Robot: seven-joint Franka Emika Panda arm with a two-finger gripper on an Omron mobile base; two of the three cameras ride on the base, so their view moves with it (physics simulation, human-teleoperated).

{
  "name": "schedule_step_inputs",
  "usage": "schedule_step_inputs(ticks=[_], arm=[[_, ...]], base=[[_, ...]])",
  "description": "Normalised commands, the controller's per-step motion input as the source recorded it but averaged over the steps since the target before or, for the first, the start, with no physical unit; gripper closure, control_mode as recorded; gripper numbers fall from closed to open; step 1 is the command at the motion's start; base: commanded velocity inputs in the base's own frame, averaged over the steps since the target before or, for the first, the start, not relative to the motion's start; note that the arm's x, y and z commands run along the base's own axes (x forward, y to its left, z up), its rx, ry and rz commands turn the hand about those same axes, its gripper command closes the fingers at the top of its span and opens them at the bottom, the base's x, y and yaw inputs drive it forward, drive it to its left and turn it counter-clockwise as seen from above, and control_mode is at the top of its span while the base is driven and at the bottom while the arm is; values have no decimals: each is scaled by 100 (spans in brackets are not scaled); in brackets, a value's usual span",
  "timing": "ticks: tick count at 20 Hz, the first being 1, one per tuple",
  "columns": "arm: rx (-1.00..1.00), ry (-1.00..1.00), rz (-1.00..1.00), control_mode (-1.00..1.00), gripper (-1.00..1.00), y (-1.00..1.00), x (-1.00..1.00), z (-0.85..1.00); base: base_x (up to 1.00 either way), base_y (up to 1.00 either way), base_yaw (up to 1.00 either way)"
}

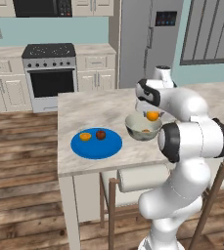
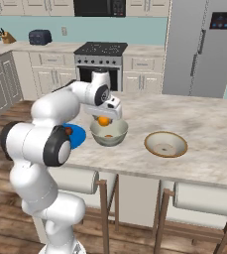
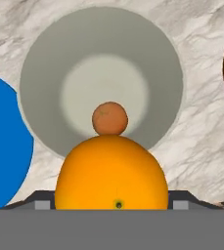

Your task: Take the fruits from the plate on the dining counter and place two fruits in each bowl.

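Your gripper (image 1: 152, 115) hangs over the grey-green bowl (image 1: 143, 128), closed around a bright orange fruit (image 1: 152, 115). In the hand view that orange (image 3: 111, 172) bulges between the dark finger tips at the bottom, so you can read it as gripped on both sides, though the tips themselves are mostly hidden behind it. The orange sits above the bowl's mouth, not touching the rim or the floor.

Take the bowl as your landmark. Inside it, on the pale floor, lies a reddish-orange fruit (image 3: 110, 118), directly beneath the held orange and apart from it. In the right base view it shows as a small spot low in the bowl (image 2: 108, 135).

To the bowl's left in the left base view, just beside it, lies the blue plate (image 1: 96, 145) on the beige counter (image 1: 84, 107). Two fruits rest on the plate: a second orange (image 1: 85, 136) on the side away from the bowl, and a dark red-brown fruit (image 1: 100, 135) nearer the bowl. They sit close together; whether they touch is hard to tell at this size.

On the bowl's other side, well apart along the counter, stands the tan-rimmed bowl (image 2: 165, 144), shallow and upright, with nothing clearly visible inside. Its rim edge shows at the right of the hand view.
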Motion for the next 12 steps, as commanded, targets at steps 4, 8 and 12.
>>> schedule_step_inputs(ticks=[4, 8, 12], arm=[[-7, 0, 4, -100, 100, 2, 0, -56], [-2, 0, 1, -100, 100, 0, 26, -32], [0, 0, 4, -100, 100, 0, 46, 0]], base=[[0, 0, 0], [0, 0, 0], [0, 0, 0]])
